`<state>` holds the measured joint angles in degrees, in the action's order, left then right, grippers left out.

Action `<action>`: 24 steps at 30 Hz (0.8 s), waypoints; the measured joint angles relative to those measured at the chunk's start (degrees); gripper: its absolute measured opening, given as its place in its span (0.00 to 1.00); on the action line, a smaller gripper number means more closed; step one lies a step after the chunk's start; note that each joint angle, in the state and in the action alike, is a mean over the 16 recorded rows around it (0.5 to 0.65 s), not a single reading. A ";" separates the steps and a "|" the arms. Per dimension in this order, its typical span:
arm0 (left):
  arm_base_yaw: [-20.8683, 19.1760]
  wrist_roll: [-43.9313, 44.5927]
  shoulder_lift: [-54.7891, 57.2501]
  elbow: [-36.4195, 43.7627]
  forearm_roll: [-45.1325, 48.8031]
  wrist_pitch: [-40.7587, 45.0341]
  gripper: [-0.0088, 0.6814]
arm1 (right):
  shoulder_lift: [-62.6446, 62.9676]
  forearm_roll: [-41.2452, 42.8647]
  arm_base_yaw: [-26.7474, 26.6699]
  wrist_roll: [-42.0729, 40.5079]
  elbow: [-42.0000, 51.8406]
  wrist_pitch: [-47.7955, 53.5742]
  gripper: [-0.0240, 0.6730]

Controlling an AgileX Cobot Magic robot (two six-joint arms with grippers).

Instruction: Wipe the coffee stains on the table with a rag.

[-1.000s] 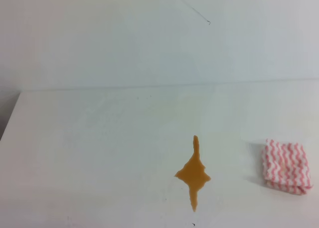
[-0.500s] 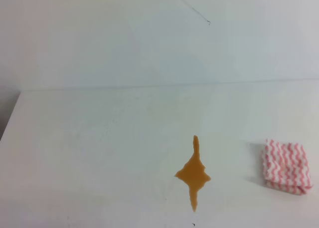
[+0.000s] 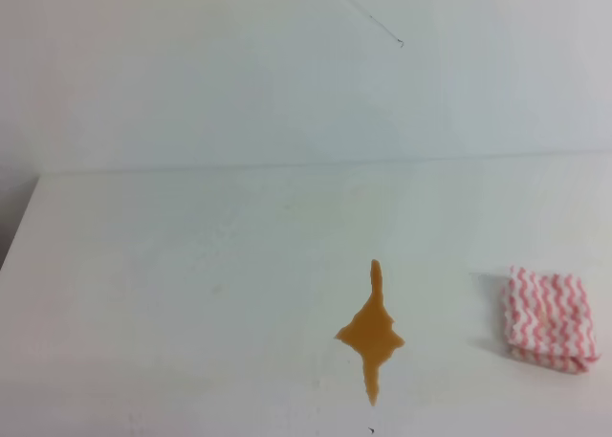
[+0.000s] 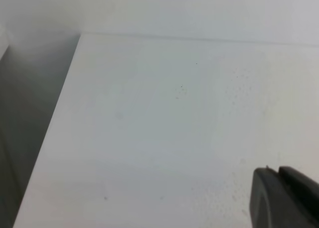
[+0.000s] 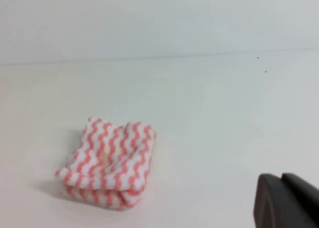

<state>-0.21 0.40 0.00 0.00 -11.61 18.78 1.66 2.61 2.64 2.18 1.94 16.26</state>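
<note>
The coffee stain (image 3: 371, 334) is an orange-brown diamond-shaped puddle with thin spikes, on the white table (image 3: 191, 284) near the front middle. The pink-and-white zigzag rag (image 3: 548, 319) lies folded to the right of the stain, apart from it. It also shows in the right wrist view (image 5: 108, 162), ahead and to the left of my right gripper (image 5: 280, 177). My left gripper (image 4: 276, 170) hangs over bare table near the left edge. Only dark finger tips show in each wrist view, pressed together and holding nothing. Neither gripper shows in the exterior view.
The table's left edge (image 4: 55, 123) drops into a dark gap beside the wall. A pale wall (image 3: 287, 74) stands behind the table's far edge.
</note>
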 joint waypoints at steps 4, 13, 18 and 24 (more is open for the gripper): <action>0.00 0.00 -0.09 0.16 0.00 -0.06 0.01 | 0.00 0.00 0.00 0.00 0.00 0.00 0.03; 0.00 0.00 -0.09 0.32 0.00 -0.12 0.01 | -0.09 0.00 0.00 0.00 -0.12 0.00 0.03; -0.01 0.00 -0.19 0.48 0.00 -0.12 0.01 | -0.09 0.00 0.00 0.13 -0.12 0.00 0.03; 0.00 0.00 -0.09 0.32 0.00 -0.06 0.01 | -0.09 0.00 0.00 0.25 -0.12 0.06 0.03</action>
<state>-0.21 0.39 -0.09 0.32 -11.62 18.72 1.56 2.61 2.64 2.43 1.82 16.32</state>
